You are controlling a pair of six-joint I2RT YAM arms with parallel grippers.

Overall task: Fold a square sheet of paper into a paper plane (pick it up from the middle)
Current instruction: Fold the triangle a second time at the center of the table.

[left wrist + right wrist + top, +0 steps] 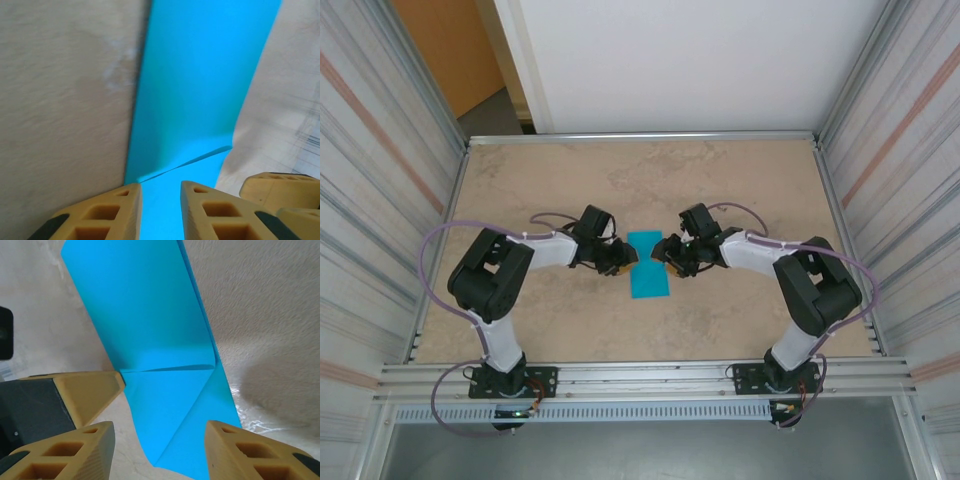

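**Item 1.** Sheet of paper (pixel 649 267): turquoise-blue, plain. Lies on the desk (pixel 740 190) at the centre of the top view, folded to a narrow oblong and slightly tilted. In the right wrist view a crease runs across it, and a diagonal fold below the crease forms a triangular flap toward the bottom of the frame

**Item 2.** Left end effector (pixel 620 259): at the sheet's left edge in the top view. Slightly open, with its yellow fingers (pixel 105 212) a narrow gap apart and blue paper showing in the gap. Whether the tips touch the sheet cannot be told

**Item 3.** Right end effector (pixel 666 262): at the sheet's right edge in the top view, facing the other. About half open, with its fingers (pixel 250 450) one either side of the flap end of the sheet, which is not clamped

**Item 4.** Left arm (pixel 500 275) and right arm (pixel 815 280): black and white, reaching inward from the lower left and lower right of the top view

**Item 5.** Desk: beige, mottled, with a metal rail (pixel 650 378) along the bottom of the frame and ribbed panels (pixel 370 150) along both sides
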